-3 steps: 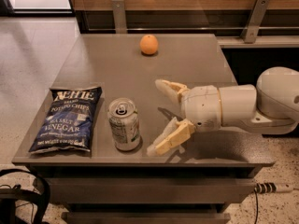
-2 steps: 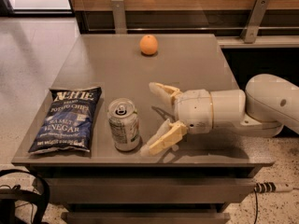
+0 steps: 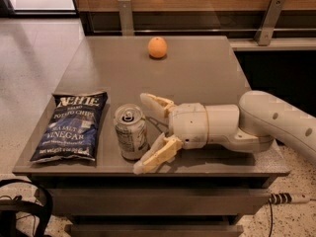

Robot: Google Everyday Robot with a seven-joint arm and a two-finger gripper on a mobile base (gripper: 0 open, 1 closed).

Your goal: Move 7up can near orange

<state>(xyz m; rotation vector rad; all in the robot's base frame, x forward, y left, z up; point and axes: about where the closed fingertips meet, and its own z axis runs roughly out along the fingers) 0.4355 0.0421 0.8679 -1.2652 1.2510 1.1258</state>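
Table (image 3: 207,78), claw (image 3: 141,134) wide open at 7up can (image 3: 129,135)

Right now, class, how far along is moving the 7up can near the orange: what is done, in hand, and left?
Done: the end effector sits open beside the 7up can, fingers spread toward it. In hand: the grasp, not yet closed; the can stands upright by the chip bag. Left: grip, lift and carry it to the orange, far across the table.

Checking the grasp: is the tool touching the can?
Cannot tell. In the camera view the open tool reaches around the right side of the can; its near finger overlaps the can's base, showing neither gap nor contact plainly.
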